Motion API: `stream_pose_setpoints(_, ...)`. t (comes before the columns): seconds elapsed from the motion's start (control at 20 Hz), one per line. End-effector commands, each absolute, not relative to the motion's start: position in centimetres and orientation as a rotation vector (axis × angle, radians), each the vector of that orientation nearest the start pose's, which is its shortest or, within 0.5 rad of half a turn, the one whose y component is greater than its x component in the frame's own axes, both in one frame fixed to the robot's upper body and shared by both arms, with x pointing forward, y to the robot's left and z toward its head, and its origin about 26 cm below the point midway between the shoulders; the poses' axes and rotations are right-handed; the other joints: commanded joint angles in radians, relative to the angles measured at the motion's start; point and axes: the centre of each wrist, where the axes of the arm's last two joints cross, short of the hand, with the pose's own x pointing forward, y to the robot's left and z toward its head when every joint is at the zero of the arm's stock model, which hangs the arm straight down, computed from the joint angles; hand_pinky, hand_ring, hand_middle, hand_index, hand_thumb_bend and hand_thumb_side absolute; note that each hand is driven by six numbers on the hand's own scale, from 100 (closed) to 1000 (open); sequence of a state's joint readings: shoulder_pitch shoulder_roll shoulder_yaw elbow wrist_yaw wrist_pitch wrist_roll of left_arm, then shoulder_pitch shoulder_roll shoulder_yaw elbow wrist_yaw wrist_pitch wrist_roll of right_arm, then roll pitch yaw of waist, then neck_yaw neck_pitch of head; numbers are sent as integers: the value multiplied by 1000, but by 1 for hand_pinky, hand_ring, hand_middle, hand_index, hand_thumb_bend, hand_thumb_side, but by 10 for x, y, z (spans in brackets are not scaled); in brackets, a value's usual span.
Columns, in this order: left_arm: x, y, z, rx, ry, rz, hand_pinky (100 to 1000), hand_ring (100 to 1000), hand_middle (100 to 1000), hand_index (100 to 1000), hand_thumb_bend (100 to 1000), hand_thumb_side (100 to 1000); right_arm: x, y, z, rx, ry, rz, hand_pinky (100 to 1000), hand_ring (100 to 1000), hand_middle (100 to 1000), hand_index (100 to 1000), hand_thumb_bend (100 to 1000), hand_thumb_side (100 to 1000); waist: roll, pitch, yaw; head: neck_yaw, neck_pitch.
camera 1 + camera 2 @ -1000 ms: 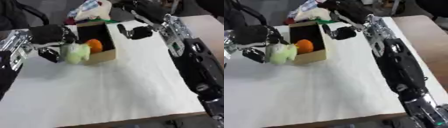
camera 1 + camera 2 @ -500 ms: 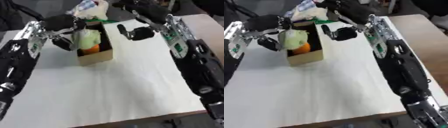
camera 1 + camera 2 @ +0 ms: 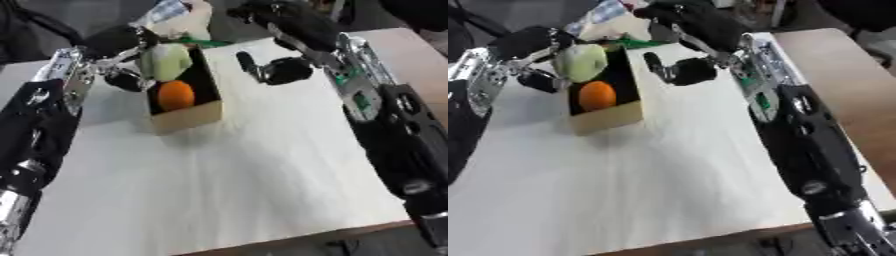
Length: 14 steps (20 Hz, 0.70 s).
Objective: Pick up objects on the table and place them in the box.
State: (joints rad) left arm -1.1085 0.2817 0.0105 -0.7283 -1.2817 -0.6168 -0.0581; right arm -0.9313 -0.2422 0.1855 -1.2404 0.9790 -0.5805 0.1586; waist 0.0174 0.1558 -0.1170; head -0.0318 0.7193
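A: Two things at the box (image 3: pixel 187 114) right now: an orange ball (image 3: pixel 175 95) lying inside it toward the near wall, and a pale green soft thing (image 3: pixel 169 61) at the far end of the box, above the opening.

B: Who has the green thing?

A: Left hand (image 3: pixel 118 42). Its fingers are curled round the green thing from the box's left side. The thing is held up clear of the box floor.

B: Right hand?

A: Right hand (image 3: pixel 278 70) sits on the right of the box, apart from it, over the table (image 3: pixel 245 170). Fingers look open with nothing in them, as far as I can see; it's blurry.

B: Key relation for the next move?

A: Green thing is directly over the far half of the box, orange ball on the near half, so my guess is the drop goes straight down behind the ball. Its long axis runs roughly along the box's length. Left hand is the nearer one, already on it; the right would have to cross the box's right wall.

B: Anything left to pick up?

A: None I can see on the table near the box. Some white and green stuff (image 3: pixel 610 22) lies beyond the box's far end; can't say what it is.

B: Labels, writing?

A: None readable on the box or the things.
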Motion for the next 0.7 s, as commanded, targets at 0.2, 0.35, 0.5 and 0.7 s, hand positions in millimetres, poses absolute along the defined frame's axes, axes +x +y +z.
stream_pose_setpoints(0.2, 510, 228, 220, -1548, 2369, 2167, 758, 697, 719, 951, 107, 374, 443, -158, 244, 893, 2530, -1927, 814, 759, 844, 992, 100, 700, -1, -14, -8, 5, -12)
stream_pose_setpoints(0.35, 511, 222, 211, -1619, 2311, 2170, 807, 766, 800, 988, 163, 520, 444, -158, 244, 891, 2535, -1927, 813, 758, 843, 992, 100, 704, -1, -13, -12, 6, -13)
stream_pose_setpoints(0.5, 511, 216, 203, -1704, 2231, 2172, 850, 813, 856, 1000, 210, 670, 444, -158, 243, 888, 2537, -1929, 813, 757, 842, 992, 100, 707, -1, -12, -15, 5, -12)
stream_pose_setpoints(0.7, 512, 211, 193, -1798, 2080, 2221, 905, 877, 928, 1000, 290, 880, 444, -158, 242, 888, 2542, -1931, 812, 757, 841, 992, 100, 710, -1, -12, -16, 4, -12)
